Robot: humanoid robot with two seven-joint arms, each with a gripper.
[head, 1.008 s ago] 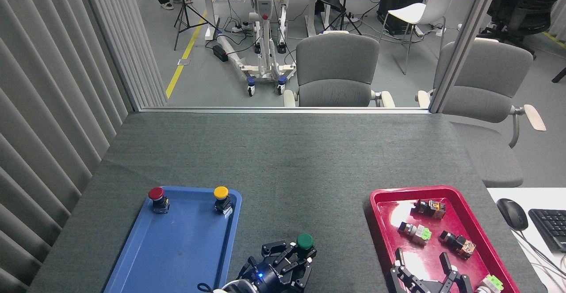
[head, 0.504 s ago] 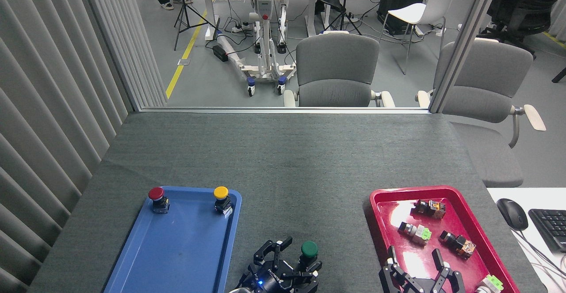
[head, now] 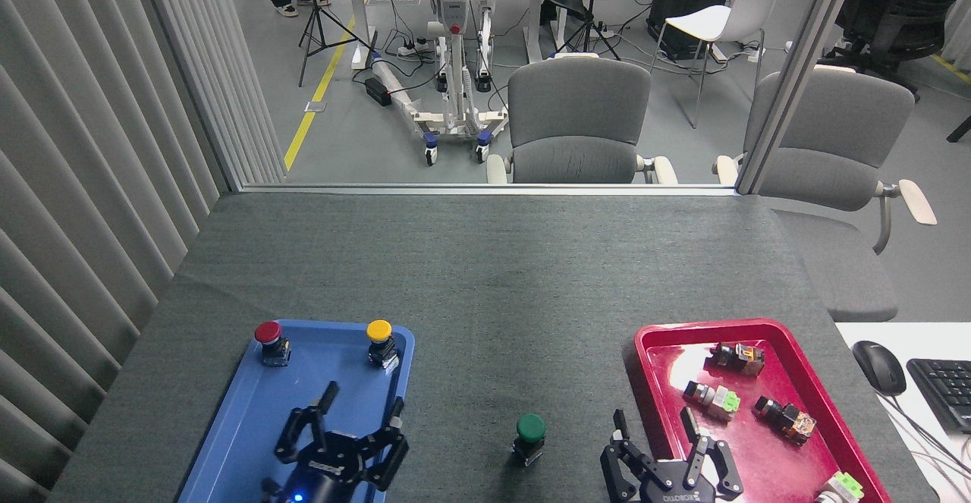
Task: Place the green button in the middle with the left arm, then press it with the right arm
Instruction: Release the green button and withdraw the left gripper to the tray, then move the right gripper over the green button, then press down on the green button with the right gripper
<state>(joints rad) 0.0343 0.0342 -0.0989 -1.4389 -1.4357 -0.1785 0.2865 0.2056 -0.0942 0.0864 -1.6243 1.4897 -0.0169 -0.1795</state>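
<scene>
both jaws released | green button (head: 530, 436) upright, dark-green cap, black base

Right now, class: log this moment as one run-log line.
green button: on cloth, free | left pincer: open over blue tray | right pincer: open beside button

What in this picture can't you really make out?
- Head view: both arms are cut off by the bottom edge; only the left end effector and right end effector show.
- The green button: its cap hides much of the base.
- People at the top edge show only legs.
</scene>
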